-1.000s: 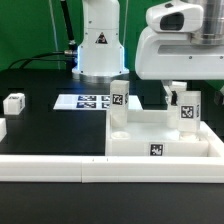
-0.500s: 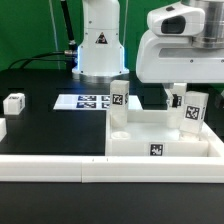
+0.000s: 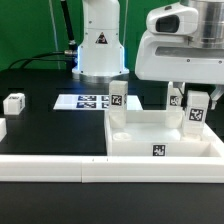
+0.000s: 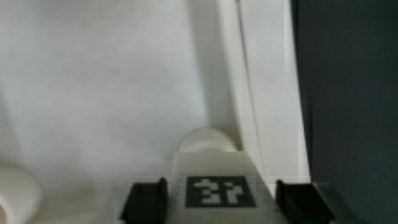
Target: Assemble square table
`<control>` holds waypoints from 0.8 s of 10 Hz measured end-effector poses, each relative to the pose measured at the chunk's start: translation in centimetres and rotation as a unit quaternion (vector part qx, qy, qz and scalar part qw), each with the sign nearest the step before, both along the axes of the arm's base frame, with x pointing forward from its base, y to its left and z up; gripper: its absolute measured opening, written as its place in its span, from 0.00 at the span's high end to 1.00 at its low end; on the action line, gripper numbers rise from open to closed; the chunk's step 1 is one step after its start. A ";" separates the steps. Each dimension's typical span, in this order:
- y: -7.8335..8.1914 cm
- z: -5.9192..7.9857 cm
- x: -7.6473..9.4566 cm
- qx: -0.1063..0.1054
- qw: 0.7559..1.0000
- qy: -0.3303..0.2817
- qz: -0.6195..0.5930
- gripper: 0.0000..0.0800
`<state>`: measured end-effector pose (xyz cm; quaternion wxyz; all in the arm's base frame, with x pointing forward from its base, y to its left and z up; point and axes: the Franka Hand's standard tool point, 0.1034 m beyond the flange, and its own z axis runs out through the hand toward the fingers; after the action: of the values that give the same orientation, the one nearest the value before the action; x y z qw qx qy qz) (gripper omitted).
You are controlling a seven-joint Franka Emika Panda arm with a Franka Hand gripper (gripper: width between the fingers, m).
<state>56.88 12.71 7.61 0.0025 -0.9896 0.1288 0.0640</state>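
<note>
While straddling leg (image 4: 217, 160) with gripper (image 4: 221, 200) jaws (clamped or not: cannot tell), judged screwing-in step; then to squeeze firm, turn to screw in.

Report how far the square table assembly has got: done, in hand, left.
Done: two legs stand upright at the tabletop's far corners on the exterior view's left and right; how firmly seated cannot be told. In hand: the gripper flanks a third leg at that view's right; a firm grip is unclear. Left: a loose leg lies off the tabletop at the left, with another white piece at the edge.
</note>
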 end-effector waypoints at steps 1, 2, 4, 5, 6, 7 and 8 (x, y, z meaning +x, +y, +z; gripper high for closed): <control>0.0 0.0 0.0 -0.003 1.000 0.001 -0.029 0.63; 0.0 0.0 0.0 -0.008 0.998 0.002 -0.066 0.63; 0.3 -0.2 0.5 -0.019 0.988 0.000 -0.156 0.63; 0.6 -0.3 1.5 -0.022 0.977 -0.004 -0.214 0.63; 0.9 -0.3 2.6 -0.022 0.962 -0.007 -0.271 0.63; 0.9 -0.3 3.3 -0.019 0.950 -0.009 -0.310 0.63; 1.1 -0.3 4.3 -0.012 0.933 -0.017 -0.360 0.63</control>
<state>61.15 13.81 7.27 0.0157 -0.8777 0.4772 0.0407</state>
